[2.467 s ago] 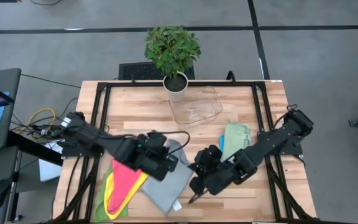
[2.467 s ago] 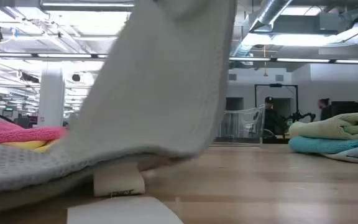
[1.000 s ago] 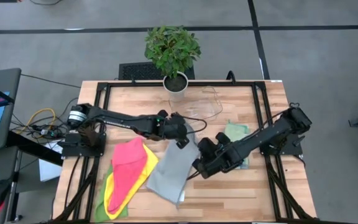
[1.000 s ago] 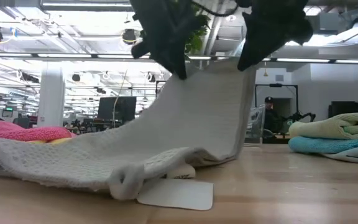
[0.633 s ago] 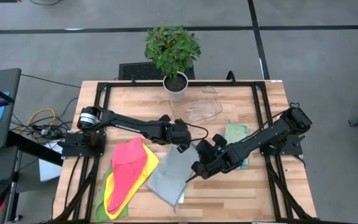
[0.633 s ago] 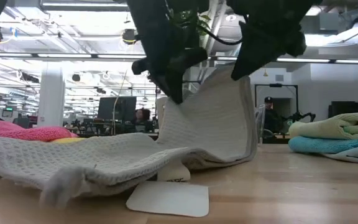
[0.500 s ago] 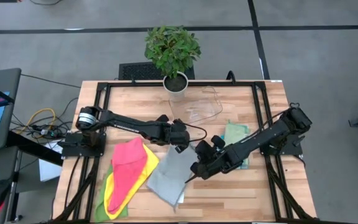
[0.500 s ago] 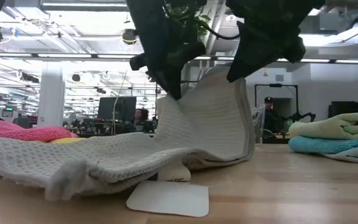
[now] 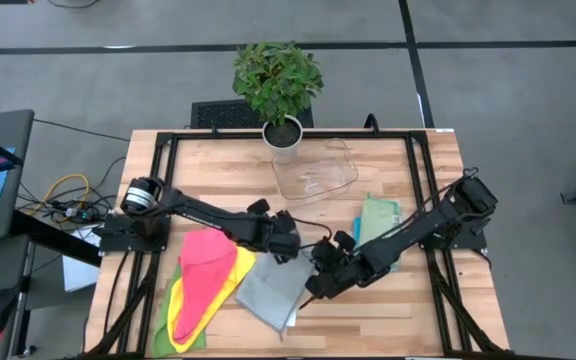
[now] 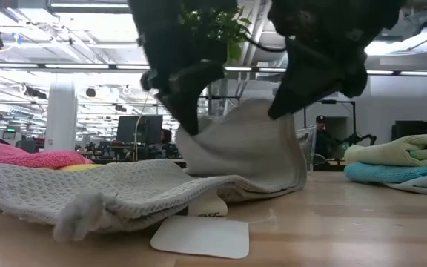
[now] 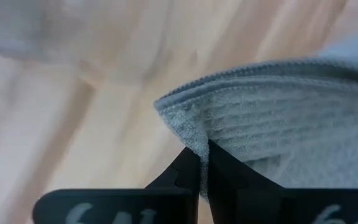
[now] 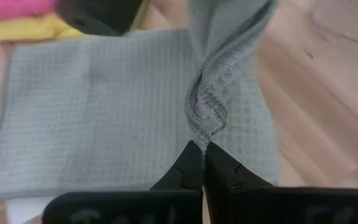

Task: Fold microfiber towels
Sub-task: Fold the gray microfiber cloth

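Wooden table point(image 9: 218, 165), slatted top on a black frame, carrying all items below. Left arm point(image 9: 198, 212), dark, reaching from the table's left edge toward the middle; right arm point(image 9: 418, 228), dark, reaching in from the right edge. Potted plant point(image 9: 278, 85), green leaves in a white pot, at the middle of the far edge. Clear plastic tray point(image 9: 316, 175), just right of the pot, near the far edge. Grey microfiber towel point(image 9: 273, 290), waffle-textured, near the middle of the front edge; most of it lies flat on the wood, its far edge lifted and carried over the flat part, a white tag point(image 10: 200, 236) lying beside it. Pink towel point(image 9: 206, 265), toward the front left corner, resting on a yellow towel point(image 9: 230, 278), which rests on a green towel point(image 9: 168, 318). Folded stack toward the right edge: pale green towel point(image 9: 380, 215) over a blue towel point(image 9: 357, 226). Left gripper point(image 9: 286, 250), clamped on one lifted corner of the grey towel. Right gripper point(image 9: 318, 282), pinched tight on the other lifted corner, cloth bunched between its fingers point(image 12: 190, 165).
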Tool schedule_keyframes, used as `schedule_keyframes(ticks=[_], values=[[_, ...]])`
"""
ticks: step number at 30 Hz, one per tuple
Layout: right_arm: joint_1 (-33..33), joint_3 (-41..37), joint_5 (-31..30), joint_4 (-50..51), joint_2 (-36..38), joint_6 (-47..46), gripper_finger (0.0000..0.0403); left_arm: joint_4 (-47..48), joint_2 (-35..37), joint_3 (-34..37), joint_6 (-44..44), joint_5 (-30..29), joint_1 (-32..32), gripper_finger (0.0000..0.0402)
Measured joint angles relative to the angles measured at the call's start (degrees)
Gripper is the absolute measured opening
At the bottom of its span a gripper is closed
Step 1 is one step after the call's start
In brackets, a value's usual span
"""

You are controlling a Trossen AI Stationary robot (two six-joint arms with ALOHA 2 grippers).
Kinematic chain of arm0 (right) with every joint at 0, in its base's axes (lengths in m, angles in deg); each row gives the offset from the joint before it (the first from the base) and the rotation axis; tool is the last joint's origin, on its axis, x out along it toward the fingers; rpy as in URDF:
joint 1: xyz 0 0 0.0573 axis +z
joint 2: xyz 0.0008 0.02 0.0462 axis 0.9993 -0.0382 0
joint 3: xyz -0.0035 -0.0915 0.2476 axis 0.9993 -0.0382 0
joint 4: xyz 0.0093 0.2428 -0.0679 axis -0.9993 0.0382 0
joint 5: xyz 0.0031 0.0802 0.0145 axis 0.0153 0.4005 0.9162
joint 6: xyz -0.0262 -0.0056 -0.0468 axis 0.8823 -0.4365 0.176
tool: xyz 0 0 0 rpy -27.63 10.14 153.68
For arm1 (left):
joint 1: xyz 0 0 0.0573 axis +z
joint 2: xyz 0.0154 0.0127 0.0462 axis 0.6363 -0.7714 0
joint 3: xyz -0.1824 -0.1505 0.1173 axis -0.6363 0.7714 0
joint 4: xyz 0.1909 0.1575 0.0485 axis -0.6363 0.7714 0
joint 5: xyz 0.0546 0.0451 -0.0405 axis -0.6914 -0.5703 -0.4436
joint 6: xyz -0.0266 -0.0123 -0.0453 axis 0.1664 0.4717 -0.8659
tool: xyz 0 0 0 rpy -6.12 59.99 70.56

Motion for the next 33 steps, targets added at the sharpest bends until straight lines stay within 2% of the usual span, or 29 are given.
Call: schedule_keyframes(ticks=[7, 21, 25, 33], values=[[0.72, -0.04, 2.09, -6.34, -4.98, 0.00, 0.0020, -4.96, 0.02, 5.95, -4.11, 3.70, -1.31, 0.0007], [1.13, 0.01, 5.05, -9.31, -6.95, 0.00, 0.0020, -3.91, 0.02, 6.94, -2.63, 7.98, -3.37, 0.0007], [1.07, 0.01, 4.78, -9.35, -6.95, 0.17, 0.0020, -1.47, 0.02, 6.00, -5.56, 9.11, -3.09, 0.0007], [1.09, 0.01, 5.06, -9.12, -6.95, 0.15, 0.0021, -1.53, 0.24, 4.96, 2.09, 11.19, -2.92, 0.0016]])
